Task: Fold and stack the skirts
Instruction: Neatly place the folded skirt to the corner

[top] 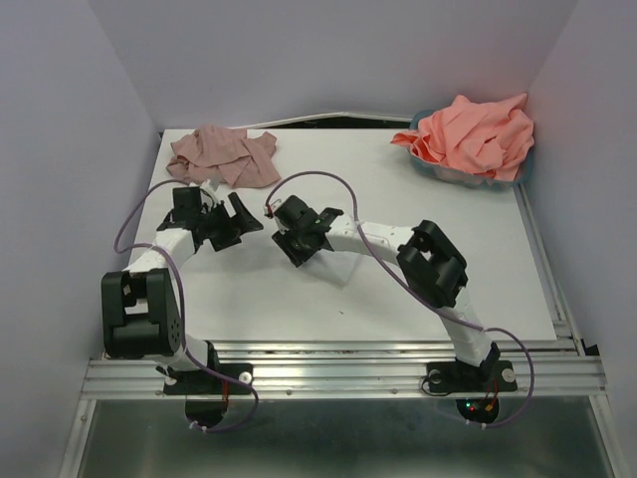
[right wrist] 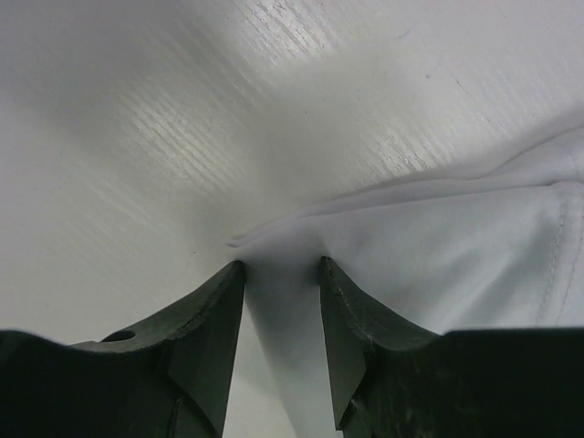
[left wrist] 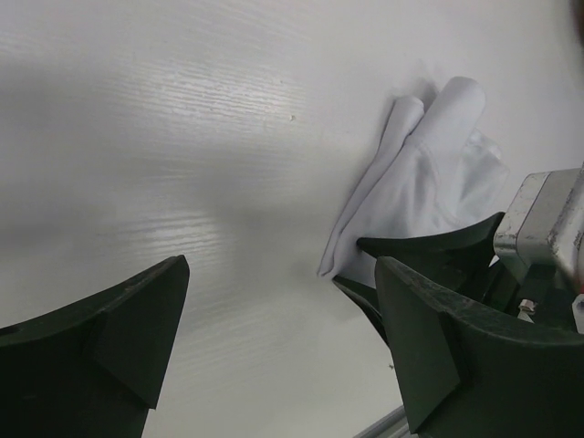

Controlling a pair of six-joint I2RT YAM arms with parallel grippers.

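Right hand (right wrist: 281,265) straddles the pale skirt (right wrist: 438,265) at its folded edge; left hand (left wrist: 281,269) spread alongside.

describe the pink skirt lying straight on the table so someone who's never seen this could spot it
Start with the white table and look to its far left corner. The dusty mauve-pink skirt lies crumpled there, straight on the tabletop. Unlike the brighter coral cloth heaped in the basket at the far right corner, it is duller, crinkly and in no container.

Crinkly skirt (top: 221,154) far-left on table (top: 398,289), heaped cloth (top: 476,134) in basket (top: 522,175) far-right, smooth skirt (right wrist: 447,265) mid-table, fold between fingers of right gripper (right wrist: 281,274).
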